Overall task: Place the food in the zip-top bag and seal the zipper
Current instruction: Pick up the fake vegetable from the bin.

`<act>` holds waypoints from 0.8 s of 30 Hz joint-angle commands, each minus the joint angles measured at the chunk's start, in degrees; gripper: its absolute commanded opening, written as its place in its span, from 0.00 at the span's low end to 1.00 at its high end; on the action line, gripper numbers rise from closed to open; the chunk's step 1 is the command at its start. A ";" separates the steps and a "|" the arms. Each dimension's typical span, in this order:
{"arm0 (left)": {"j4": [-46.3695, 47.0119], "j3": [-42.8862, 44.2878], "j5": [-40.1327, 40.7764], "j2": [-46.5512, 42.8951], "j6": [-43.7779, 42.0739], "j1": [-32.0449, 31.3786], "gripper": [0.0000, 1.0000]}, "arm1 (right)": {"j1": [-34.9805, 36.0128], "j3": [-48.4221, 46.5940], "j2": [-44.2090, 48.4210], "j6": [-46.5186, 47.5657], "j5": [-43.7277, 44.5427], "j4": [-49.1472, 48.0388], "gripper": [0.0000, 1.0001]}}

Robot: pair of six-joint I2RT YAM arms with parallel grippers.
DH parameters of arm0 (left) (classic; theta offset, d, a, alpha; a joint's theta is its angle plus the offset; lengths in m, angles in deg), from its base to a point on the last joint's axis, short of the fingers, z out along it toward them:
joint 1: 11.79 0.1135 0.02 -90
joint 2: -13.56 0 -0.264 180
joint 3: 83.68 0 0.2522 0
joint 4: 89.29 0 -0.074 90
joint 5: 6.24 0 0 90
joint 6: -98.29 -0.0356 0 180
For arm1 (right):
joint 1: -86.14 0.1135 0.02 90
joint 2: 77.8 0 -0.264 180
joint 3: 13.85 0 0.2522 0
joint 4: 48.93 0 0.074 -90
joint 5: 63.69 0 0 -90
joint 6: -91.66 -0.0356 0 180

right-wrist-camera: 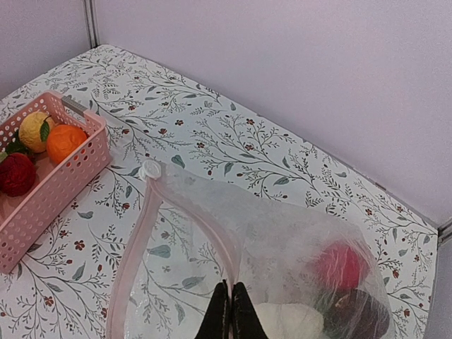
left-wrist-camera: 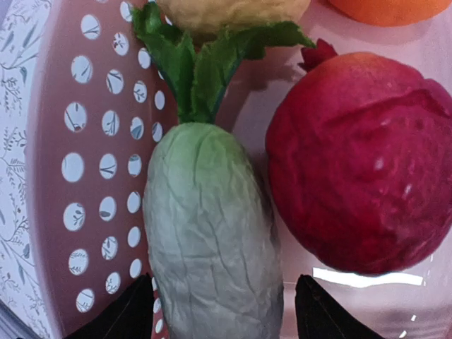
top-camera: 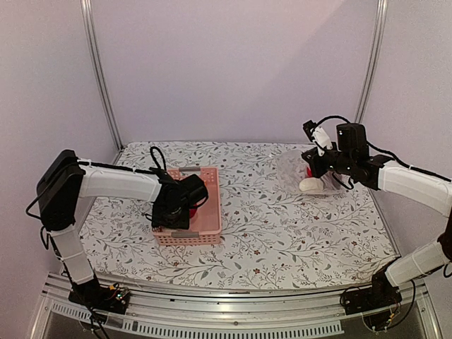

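My left gripper (left-wrist-camera: 224,311) is open, down inside the pink basket (top-camera: 210,219). Its black fingertips (left-wrist-camera: 131,314) stand on either side of a white oblong radish with green leaves (left-wrist-camera: 212,233). A dark red pomegranate (left-wrist-camera: 364,155) lies right of the radish, with a yellow piece (left-wrist-camera: 233,10) and an orange (left-wrist-camera: 385,8) beyond. My right gripper (right-wrist-camera: 231,311) is shut on the pinkish zipper strip (right-wrist-camera: 145,233) of the clear zip-top bag (right-wrist-camera: 296,233) and holds its mouth up and open. Red (right-wrist-camera: 340,265), white (right-wrist-camera: 289,321) and dark maroon (right-wrist-camera: 364,311) food lies inside the bag.
The basket (right-wrist-camera: 56,183) stands left of centre on the floral tablecloth, and the bag (top-camera: 296,169) at the back right. The zipper's round white slider (right-wrist-camera: 150,168) sits at the far end of the strip. Purple walls and metal posts enclose the table.
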 commanded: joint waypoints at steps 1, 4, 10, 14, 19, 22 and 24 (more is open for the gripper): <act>0.93 1.81 -0.16 1.79 -1.86 1.18 0.68 | -0.02 0.47 0.19 0.41 1.24 -0.45 0.00; 1.18 2.52 -0.15 2.78 -2.49 1.41 0.67 | -0.03 0.47 0.11 0.41 1.28 -0.45 0.00; 0.54 3.81 -0.67 3.13 -3.93 2.02 0.51 | 0.01 0.47 -0.02 0.33 1.06 -0.39 0.00; -2.93 5.09 1.00 0.58 -4.12 2.08 0.50 | -0.03 0.47 0.01 0.40 1.19 -0.42 0.00; -5.79 7.16 1.63 -4.05 -6.30 2.30 0.44 | -0.03 0.47 -0.23 0.41 1.02 -0.43 0.00; -5.82 8.93 0.43 -6.30 -7.17 2.30 0.42 | -0.03 0.44 -0.42 0.41 0.93 -0.41 0.00; -5.47 10.30 -0.79 -7.17 -7.87 2.17 0.42 | -0.03 0.42 -0.34 0.41 0.94 -0.38 0.00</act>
